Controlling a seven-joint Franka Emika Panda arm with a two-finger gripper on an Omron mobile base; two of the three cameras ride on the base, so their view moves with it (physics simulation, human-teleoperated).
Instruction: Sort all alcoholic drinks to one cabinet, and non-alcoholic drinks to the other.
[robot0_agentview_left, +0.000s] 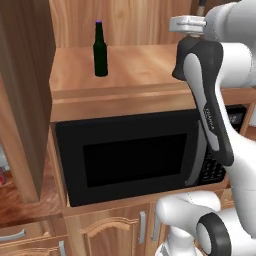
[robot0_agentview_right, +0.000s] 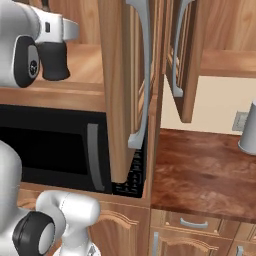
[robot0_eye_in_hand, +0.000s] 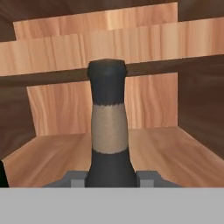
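In the hand view my gripper (robot0_eye_in_hand: 111, 178) is shut on the squat black bottle (robot0_eye_in_hand: 108, 131), low on its thin neck, which has a tan band. The bottle stands upright over a wooden cabinet shelf (robot0_eye_in_hand: 175, 153), with the cabinet's back wall and another shelf behind it. The slim dark-green bottle (robot0_agentview_left: 100, 50) with a purple cap stands upright on the same cabinet floor above the microwave, to the left of my hand (robot0_agentview_left: 187, 24). Both are alcoholic drinks. The non-alcoholic drinks are out of view.
A black microwave (robot0_agentview_left: 130, 155) sits under the open cabinet. An open cabinet door (robot0_agentview_right: 127, 75) with a long grey handle hangs just right of my arm. Further right are a dark wooden counter (robot0_agentview_right: 200, 170) and a pale grey cylinder (robot0_agentview_right: 248, 132).
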